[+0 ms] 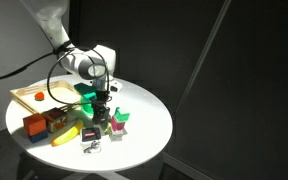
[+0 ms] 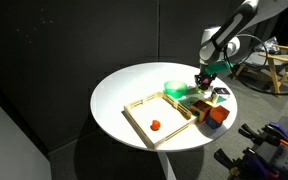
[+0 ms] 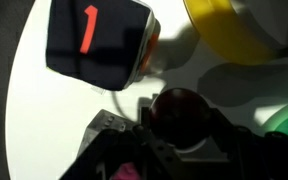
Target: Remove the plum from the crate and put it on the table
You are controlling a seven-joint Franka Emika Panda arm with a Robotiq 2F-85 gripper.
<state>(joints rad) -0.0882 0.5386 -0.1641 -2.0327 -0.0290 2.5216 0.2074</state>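
The plum (image 3: 179, 108), dark maroon and round, sits between my gripper's (image 3: 181, 140) two black fingers in the wrist view, with the white table (image 3: 44, 120) beneath it. My gripper (image 1: 101, 108) is low over the table among small objects, outside the light wood crate (image 1: 24, 103). It shows in both exterior views (image 2: 206, 82). The crate (image 2: 169, 134) holds only a brighter red-orange fruit (image 2: 155, 125). The plum is too small to make out in the exterior views.
A green bowl (image 1: 84, 90) stands beside the crate. Close round the gripper are a dark box with a red "1" (image 3: 94, 40), a yellow banana (image 1: 66, 137), an orange box (image 1: 32, 125) and a pink-and-green item (image 1: 119, 120).
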